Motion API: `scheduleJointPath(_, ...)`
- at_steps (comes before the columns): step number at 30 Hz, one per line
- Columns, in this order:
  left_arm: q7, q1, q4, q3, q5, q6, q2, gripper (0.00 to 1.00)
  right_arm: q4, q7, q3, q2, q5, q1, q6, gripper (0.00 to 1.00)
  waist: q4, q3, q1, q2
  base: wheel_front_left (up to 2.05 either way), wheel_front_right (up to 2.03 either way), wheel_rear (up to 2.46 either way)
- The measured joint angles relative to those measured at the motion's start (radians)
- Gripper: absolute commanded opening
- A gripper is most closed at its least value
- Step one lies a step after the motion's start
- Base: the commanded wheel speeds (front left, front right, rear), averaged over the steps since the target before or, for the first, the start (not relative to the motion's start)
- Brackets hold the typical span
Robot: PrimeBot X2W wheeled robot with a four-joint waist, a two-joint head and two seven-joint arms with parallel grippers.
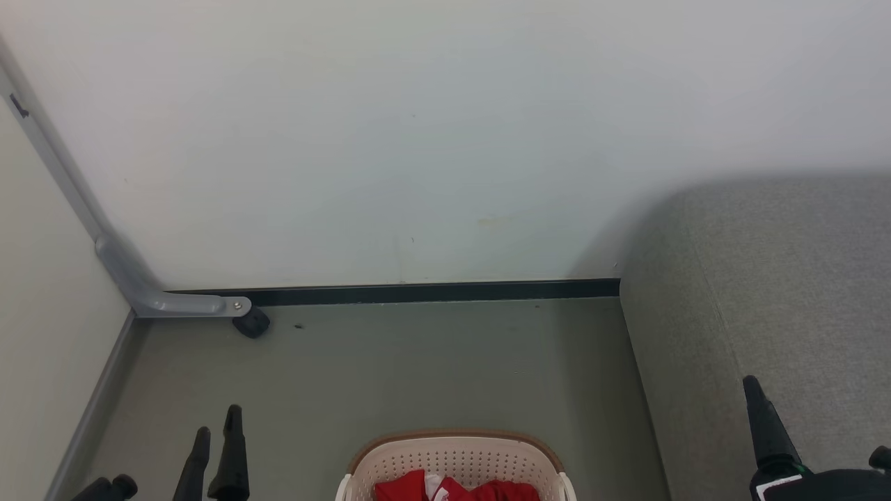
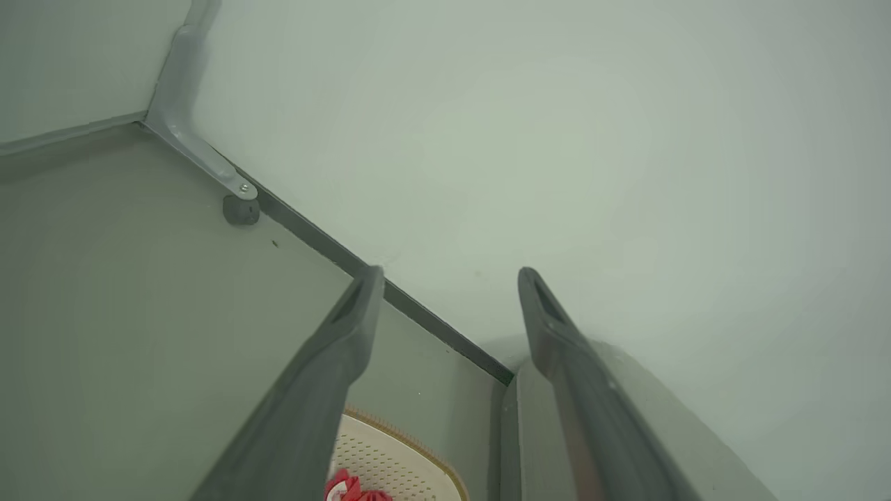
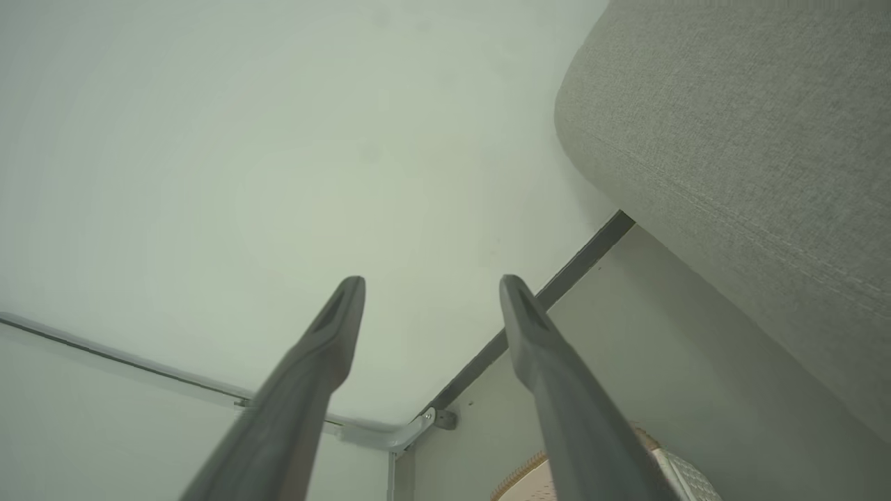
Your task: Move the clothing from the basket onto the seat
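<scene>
Two hands stand spread wide, touching nothing: left hand (image 1: 217,421) at 7 o'clock, right hand (image 3: 431,280) at 4 in the head view. The clothing (image 1: 459,490) lies in the basket (image 1: 456,437) at 6 o'clock, with bare floor (image 1: 418,362) between its rim and the rounded edge of the seat (image 1: 779,278) at 3. A pale wall (image 1: 418,139) with dark skirting (image 1: 431,292) closes the floor at 12.
</scene>
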Motion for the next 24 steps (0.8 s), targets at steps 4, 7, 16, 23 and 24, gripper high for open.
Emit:
scheduleJointPath(4,-0.013,-0.001,-0.001,-0.023,0.104,0.018,0.011,1.0,0.009,-0.023,0.045,-0.031,-0.073,-0.02,0.0,1.0,0.001,0.001,0.0,0.0,0.0,0.0,0.0)
scheduleJointPath(7,-0.025,-0.002,0.001,-0.037,0.174,0.029,0.021,1.0,0.019,-0.037,0.081,-0.053,-0.142,-0.033,0.0,1.0,0.001,0.001,0.0,0.0,0.0,0.0,0.0)
scheduleJointPath(16,-0.054,-0.012,0.019,-0.068,0.357,0.072,0.036,1.0,0.061,-0.083,0.145,-0.085,-0.302,-0.061,0.0,1.0,0.001,0.003,0.0,0.0,0.0,0.0,0.0)
scheduleJointPath(23,-0.086,-0.021,0.024,-0.077,0.466,0.098,0.036,1.0,0.091,-0.106,0.163,-0.095,-0.399,-0.069,0.0,1.0,0.001,0.004,0.0,0.0,0.0,0.0,0.0)
scheduleJointPath(24,-0.088,-0.021,0.024,-0.08,0.479,0.099,0.036,1.0,0.093,-0.113,0.167,-0.096,-0.412,-0.075,0.0,1.0,0.001,0.005,0.0,0.0,0.0,0.0,0.0)
